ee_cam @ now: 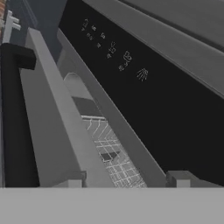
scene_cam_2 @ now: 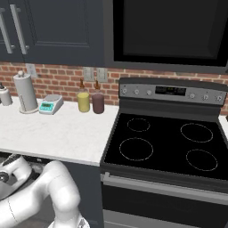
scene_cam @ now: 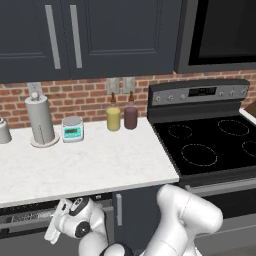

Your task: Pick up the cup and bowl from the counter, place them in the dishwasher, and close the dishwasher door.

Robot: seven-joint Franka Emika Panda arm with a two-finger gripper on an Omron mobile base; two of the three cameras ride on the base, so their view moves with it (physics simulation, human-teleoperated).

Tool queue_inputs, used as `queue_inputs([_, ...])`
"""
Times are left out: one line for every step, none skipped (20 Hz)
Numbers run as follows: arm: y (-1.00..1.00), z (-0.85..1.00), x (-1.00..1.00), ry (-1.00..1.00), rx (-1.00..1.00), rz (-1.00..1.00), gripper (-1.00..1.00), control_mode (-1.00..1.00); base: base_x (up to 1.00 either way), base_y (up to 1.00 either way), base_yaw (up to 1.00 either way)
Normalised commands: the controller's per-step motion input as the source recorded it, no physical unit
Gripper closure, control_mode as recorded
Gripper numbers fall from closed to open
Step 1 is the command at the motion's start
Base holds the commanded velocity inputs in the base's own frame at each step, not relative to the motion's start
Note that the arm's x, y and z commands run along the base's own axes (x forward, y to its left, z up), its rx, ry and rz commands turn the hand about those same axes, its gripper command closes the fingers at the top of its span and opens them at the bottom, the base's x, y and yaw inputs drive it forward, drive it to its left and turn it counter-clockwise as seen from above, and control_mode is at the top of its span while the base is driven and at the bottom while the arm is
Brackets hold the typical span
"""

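reaching down below the tabletop [scene_cam: 90,165] edge, the arm places the gripper [ee_cam: 127,179] at the dishwasher [scene_cam: 30,216], whose white wire rack [ee_cam: 111,153] shows through a narrow gap beside the dark control strip above the dishwasher door [ee_cam: 144,83]. the jaws stand apart with nothing between the two fingertips [ee_cam: 179,178]. on the tabletop, a paper towel roll [scene_cam: 40,120], a small kitchen scale [scene_cam: 73,128], a yellow bottle [scene_cam: 113,117] and a maroon bottle [scene_cam: 131,116] stand along the brick wall, left of the black stovetop [scene_cam: 215,142].
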Motion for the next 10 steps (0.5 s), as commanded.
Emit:
queue_inputs([0.05,-1.0,0.19,-0.03,-0.05,-0.86,-1.0,-1.0,0.0,0.0,0.0])
queue_inputs([0.04,-1.0,0.22,0.0,-0.07,-0.9,-1.0,-1.0,0.0,0.0,0.0])
queue_inputs([0.06,-1.0,0.18,0.0,-0.08,-0.94,-1.0,-1.0,0.0,0.0,0.0])
queue_inputs([0.11,-1.0,0.05,0.0,-0.09,-0.96,-1.0,-1.0,0.0,0.0,0.0])
queue_inputs([0.12,-1.0,0.02,0.0,-0.09,-0.96,-1.0,-1.0,0.0,0.0,0.0])
queue_inputs([0.11,-1.0,0.02,0.0,-0.09,-0.97,-1.0,-1.0,0.0,0.0,0.0])
queue_inputs([0.12,-1.0,0.0,0.0,-0.08,-0.97,-1.0,-1.0,0.0,0.0,0.0])
queue_inputs([0.14,-1.0,0.0,0.0,-0.07,-0.96,-1.0,-1.0,0.0,0.0,0.0])
queue_inputs([0.16,-1.0,0.0,0.0,-0.07,-0.94,-1.0,-1.0,0.0,0.0,0.0])
queue_inputs([0.16,-1.0,0.0,0.0,-0.08,-0.93,-1.0,-1.0,0.0,0.0,0.0])
